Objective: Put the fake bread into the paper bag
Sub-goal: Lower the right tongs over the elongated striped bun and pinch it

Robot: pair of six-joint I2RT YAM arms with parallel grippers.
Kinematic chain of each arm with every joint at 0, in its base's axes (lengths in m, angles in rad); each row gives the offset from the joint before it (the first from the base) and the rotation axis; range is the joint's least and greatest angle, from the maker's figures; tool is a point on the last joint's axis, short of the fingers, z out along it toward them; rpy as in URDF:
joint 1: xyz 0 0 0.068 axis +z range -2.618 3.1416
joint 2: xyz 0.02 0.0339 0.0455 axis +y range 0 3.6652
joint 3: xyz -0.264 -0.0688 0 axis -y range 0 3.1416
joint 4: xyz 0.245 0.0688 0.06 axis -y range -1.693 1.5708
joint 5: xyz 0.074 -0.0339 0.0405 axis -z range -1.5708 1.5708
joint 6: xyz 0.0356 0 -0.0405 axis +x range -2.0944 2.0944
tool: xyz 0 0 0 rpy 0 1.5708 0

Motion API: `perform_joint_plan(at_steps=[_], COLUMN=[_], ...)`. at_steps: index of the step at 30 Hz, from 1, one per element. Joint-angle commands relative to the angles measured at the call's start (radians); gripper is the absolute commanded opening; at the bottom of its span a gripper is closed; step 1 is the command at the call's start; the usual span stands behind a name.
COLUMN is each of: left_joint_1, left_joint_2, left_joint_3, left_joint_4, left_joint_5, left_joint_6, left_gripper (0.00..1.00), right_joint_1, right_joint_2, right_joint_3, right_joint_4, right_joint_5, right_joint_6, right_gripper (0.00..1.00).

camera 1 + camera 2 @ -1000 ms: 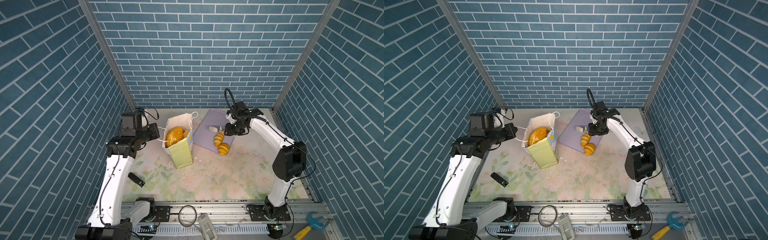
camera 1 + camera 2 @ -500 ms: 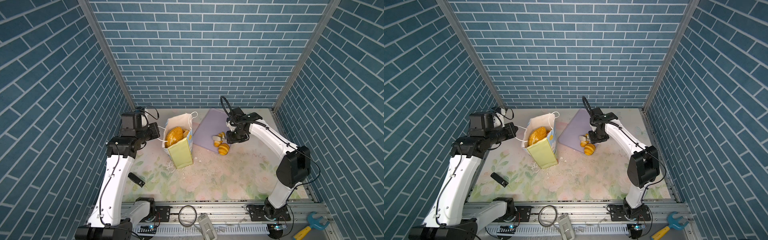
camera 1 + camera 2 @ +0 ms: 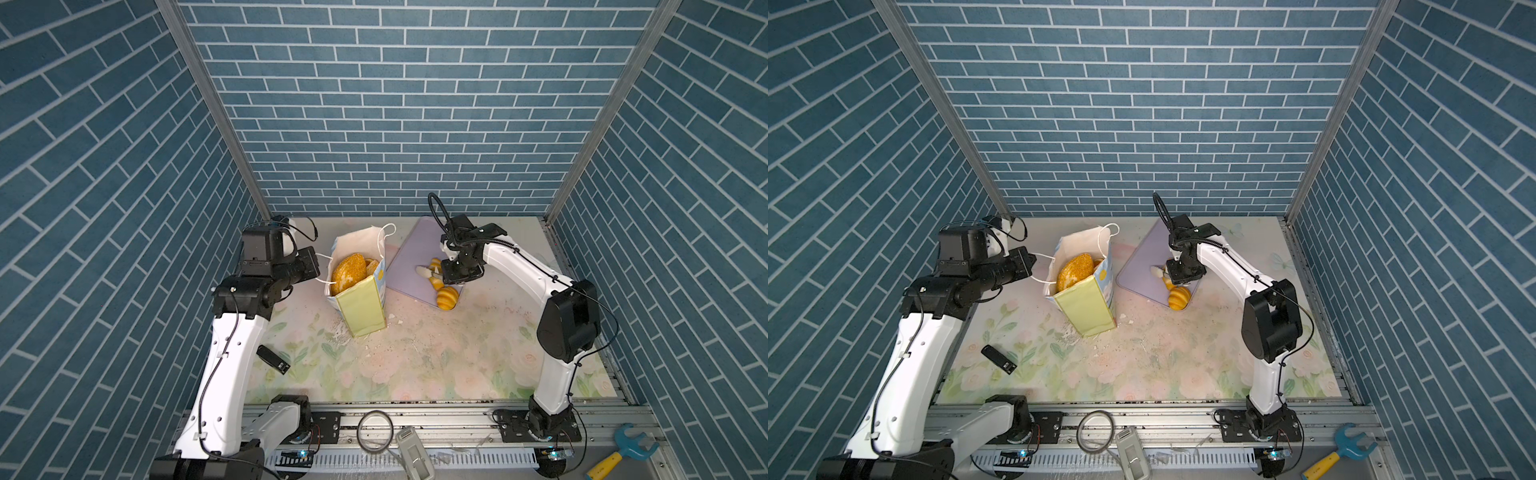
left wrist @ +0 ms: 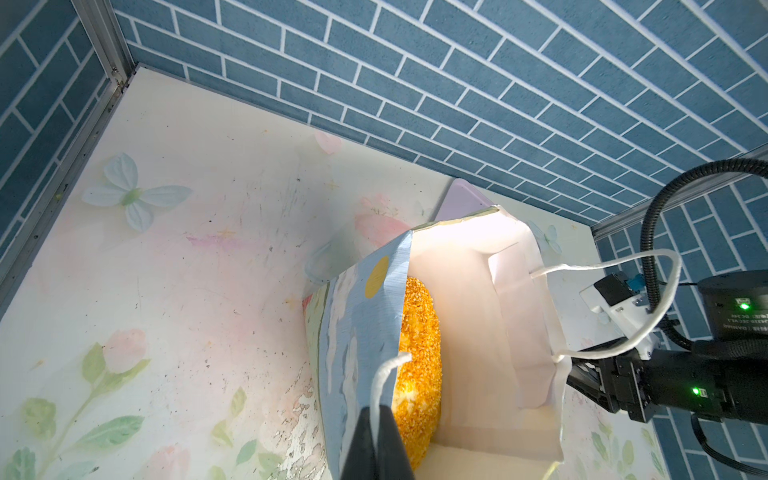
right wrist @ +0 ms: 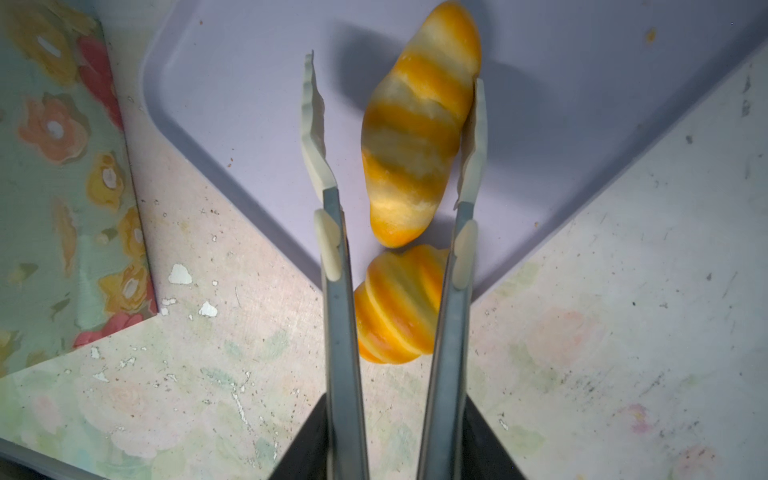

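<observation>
The right claw (image 5: 395,453) is clamping tongs (image 5: 338,291), their tips straddling a striped roll (image 5: 415,133) on the lavender tray (image 5: 232,83), one tip touching it; the left claw (image 4: 376,440) is pinching the cord (image 4: 380,374) of the paper bag (image 4: 361,324).

The bag (image 3: 360,307) gapes, though a seeded loaf (image 3: 347,272) fills its left half; the right half has room. Two rolls (image 3: 448,297) and the tongs (image 5: 341,316) crowd the near corner of the tray (image 3: 409,262). The near table (image 3: 436,357) lies open.
</observation>
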Motion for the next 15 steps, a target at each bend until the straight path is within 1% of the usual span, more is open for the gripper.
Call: perform_joint_plan(at_steps=[1, 3, 8, 12, 15], left_joint_1=[0.006, 0.005, 0.005, 0.006, 0.006], left_joint_2=[-0.012, -0.013, -0.016, -0.013, -0.01], left_joint_3=[-0.007, -0.003, -0.007, -0.004, -0.002], left_joint_4=[0.012, 0.01, 0.009, 0.009, 0.001], left_joint_5=[0.003, 0.002, -0.001, 0.0, 0.002], left_joint_6=[-0.005, -0.006, -0.008, -0.007, -0.002], left_gripper=[0.0, 0.0, 0.0, 0.0, 0.05], right_joint_1=[0.017, 0.028, 0.036, 0.036, 0.035], right_joint_2=[0.051, 0.058, 0.016, -0.018, -0.018], right_joint_3=[0.081, 0.096, 0.043, -0.008, -0.02], right_joint_4=[-0.001, -0.032, -0.06, -0.069, -0.049], right_joint_5=[0.046, 0.084, 0.146, 0.165, 0.154], right_joint_6=[-0.049, -0.06, -0.051, -0.048, -0.051], right_gripper=[0.42, 0.43, 0.44, 0.41, 0.37])
